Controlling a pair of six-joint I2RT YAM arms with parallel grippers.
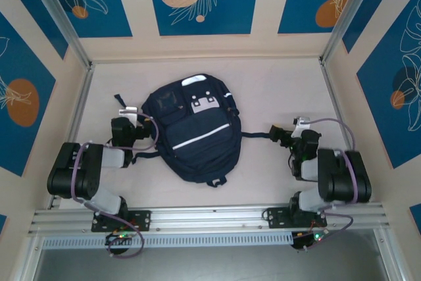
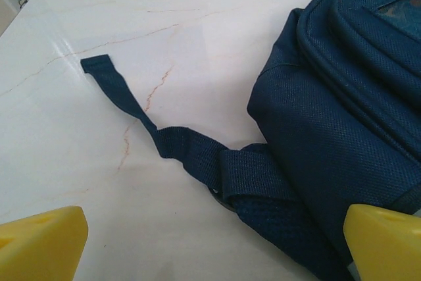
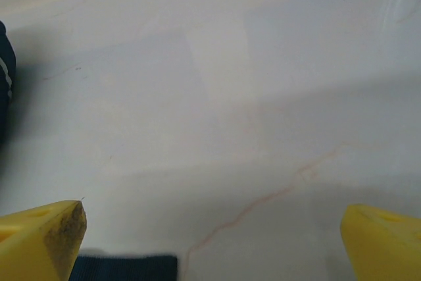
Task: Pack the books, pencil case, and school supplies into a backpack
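Well, from above, the backpack (image 1: 194, 129) lay flat, front up, between my left claw (image 1: 128, 118) and my right claw (image 1: 289, 135), probably so that both could reach it. Both claws stood wide open and empty. At my left wrist, its coarse woven navy cloth lay ahead to the right, one flat strap (image 2: 131, 106) trailing over the smooth, veined table (image 2: 66, 129). At my right wrist, bare glossy table lay ahead, with the backpack's edge at the far left.

The backpack (image 1: 194, 129), dark navy with thin white stripes and a white dotted patch, is lying flat, front up, just right of the left gripper (image 1: 129, 111) and left of the right gripper (image 1: 287, 133). One strap (image 2: 131, 106) is trailing loose ahead of the left gripper's fingertips.
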